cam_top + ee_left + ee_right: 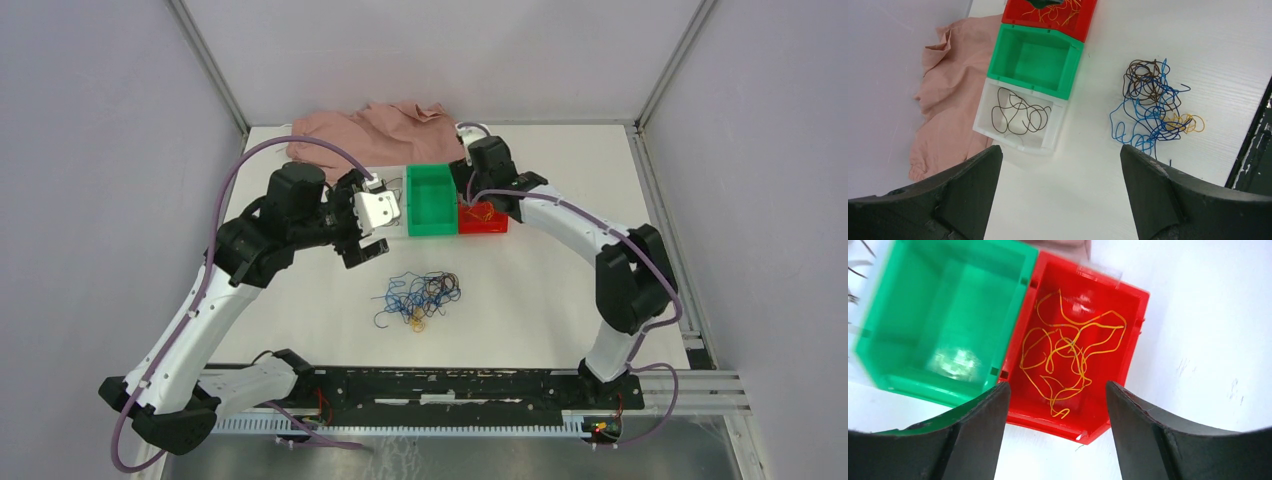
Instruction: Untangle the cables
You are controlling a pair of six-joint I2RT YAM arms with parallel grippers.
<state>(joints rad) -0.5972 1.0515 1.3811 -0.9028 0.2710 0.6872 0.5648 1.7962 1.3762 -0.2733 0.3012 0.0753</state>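
Note:
A tangle of blue, brown and yellow cables (pixel 420 296) (pixel 1150 107) lies loose on the white table. Brown strands (pixel 1018 112) rest in the white bin (pixel 1058 132). Yellow-orange strands (pixel 1068 352) lie in the red bin (pixel 1135 355) (pixel 495 224). The green bin (pixel 432 228) (pixel 1068 80) (pixel 898 385) between them holds nothing. My left gripper (pixel 1060 160) (pixel 368 228) hovers open over bare table near the white bin, nothing between its fingers. Above the red bin my right gripper (pixel 1057 390) is open and holds nothing; in the top view the right arm hides its fingers.
A crumpled pink cloth (pixel 370 130) (pixel 945 110) lies at the back of the table, behind and beside the bins. A black rail (pixel 450 385) runs along the near edge between the arm bases. Grey walls enclose the table on three sides.

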